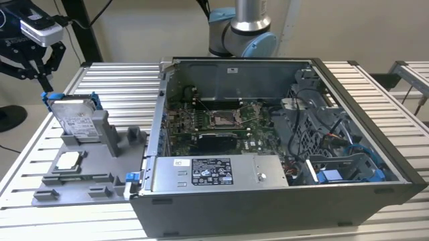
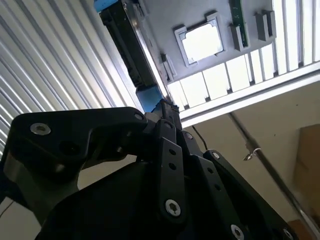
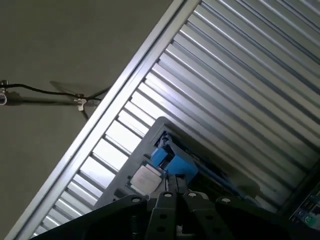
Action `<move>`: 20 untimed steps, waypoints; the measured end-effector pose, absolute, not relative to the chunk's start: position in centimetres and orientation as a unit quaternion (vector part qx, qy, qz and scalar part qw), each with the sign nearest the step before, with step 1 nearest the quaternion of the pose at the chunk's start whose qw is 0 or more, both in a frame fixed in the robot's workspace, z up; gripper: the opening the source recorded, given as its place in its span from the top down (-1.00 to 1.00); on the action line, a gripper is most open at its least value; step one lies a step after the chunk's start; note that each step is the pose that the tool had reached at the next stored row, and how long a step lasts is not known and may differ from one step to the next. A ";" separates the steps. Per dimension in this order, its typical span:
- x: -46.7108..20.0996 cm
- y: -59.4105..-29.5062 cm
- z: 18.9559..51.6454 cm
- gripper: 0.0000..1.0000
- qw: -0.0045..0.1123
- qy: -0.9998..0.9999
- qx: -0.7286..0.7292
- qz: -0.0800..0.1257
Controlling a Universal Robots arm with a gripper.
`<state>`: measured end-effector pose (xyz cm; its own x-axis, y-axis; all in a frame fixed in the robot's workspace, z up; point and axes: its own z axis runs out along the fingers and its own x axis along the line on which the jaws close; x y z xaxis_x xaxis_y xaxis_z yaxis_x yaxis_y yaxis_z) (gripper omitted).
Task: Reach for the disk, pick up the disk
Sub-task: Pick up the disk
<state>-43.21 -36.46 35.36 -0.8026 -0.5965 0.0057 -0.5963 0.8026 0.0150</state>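
Note:
The disk is a silver drive with a white label and a blue bracket, standing on edge and leaning in a grey fixture at the exterior view's left. My gripper comes down onto its upper corner, the black fingers drawn together in a V on the blue bracket. In the second wrist view the gripper meets the bracket's blue corner. The first wrist view has the gripper against the same blue bracket. The drive still sits in the fixture.
A small square processor chip lies flat on the fixture in front of the disk. An open computer case stands close on the exterior view's right. The slatted metal table runs under everything, and the arm's base rises behind the case.

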 end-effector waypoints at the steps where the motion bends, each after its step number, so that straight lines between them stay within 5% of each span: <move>1: -43.2 -36.5 35.4 1.00 0.005 -0.947 0.321 -0.006; 20: -43.2 -36.5 35.4 1.00 0.007 -0.897 0.442 -0.001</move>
